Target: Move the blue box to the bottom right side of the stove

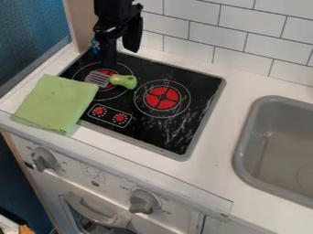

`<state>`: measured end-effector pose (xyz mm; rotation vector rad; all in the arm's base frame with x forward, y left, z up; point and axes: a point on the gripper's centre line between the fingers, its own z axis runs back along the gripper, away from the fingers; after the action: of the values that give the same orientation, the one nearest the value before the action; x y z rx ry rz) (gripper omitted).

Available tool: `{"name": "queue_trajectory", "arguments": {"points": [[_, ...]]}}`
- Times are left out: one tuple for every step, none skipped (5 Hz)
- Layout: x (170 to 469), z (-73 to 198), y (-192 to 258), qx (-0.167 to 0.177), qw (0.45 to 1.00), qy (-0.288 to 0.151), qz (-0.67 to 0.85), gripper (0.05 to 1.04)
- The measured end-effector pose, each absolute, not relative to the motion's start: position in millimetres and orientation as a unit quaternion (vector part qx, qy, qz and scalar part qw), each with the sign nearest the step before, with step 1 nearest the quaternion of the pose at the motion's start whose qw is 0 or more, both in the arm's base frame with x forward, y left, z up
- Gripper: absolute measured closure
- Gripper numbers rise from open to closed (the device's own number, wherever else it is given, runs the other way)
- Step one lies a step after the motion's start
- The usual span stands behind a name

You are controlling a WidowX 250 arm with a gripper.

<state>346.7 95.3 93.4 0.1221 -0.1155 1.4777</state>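
Blue box (pixel 95 45), if that one half-hidden scrap of blue is it, shows at upper left beside my two parted fingers (pixel 131 40), so I could close on an edge and lose it. Carried low across my one stove (pixel 202 87), it might snag the one spatula (pixel 125 82); one green cloth (pixel 56 103) and two red burners (pixel 162 98) lie farther out.

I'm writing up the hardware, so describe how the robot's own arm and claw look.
The visible part of the arm is black and blocky. The claw is black too, with angular parts up top and a smooth, rounded edge lower down. A small patch of blue shows beside it; whether that is a marking or a separate thing, I cannot tell.
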Motion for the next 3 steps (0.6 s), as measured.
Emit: {"name": "queue_trajectory", "arguments": {"points": [[345, 80, 95, 0.066, 0.736, -0.036, 0.673, 0.083], [353, 70, 102, 0.064, 0.725, -0.036, 0.685, 0.083], [363, 75, 115, 0.062, 0.704, -0.049, 0.706, 0.083]]}}
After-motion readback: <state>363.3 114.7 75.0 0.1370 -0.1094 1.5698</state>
